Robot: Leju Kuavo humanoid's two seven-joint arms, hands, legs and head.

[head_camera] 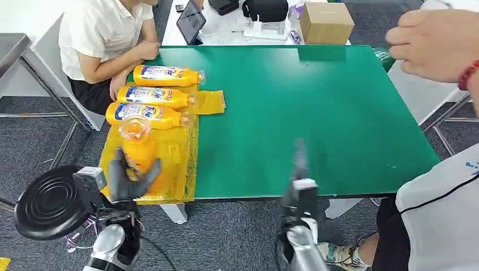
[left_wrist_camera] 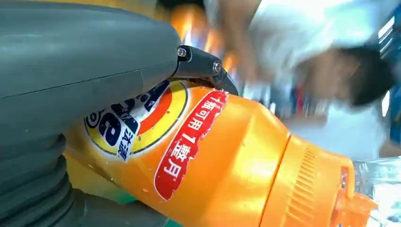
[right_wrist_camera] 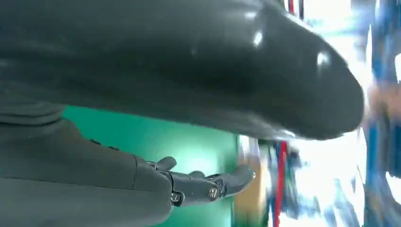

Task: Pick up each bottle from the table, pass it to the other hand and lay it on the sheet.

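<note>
My left hand grips an orange bottle upright over the near part of the yellow sheet; the cap end points up toward the camera. The left wrist view shows that same bottle close up, with its label under my thumb. Three more orange bottles lie side by side on the far part of the sheet. My right hand is at the table's near edge, fingers extended and empty; its fingers are straight above the green table.
A person in a white shirt sits at the far left, hands near the bottles. Another person's hand hovers at the upper right, their body at the right edge. A cardboard box stands beyond the table. A black stool is near left.
</note>
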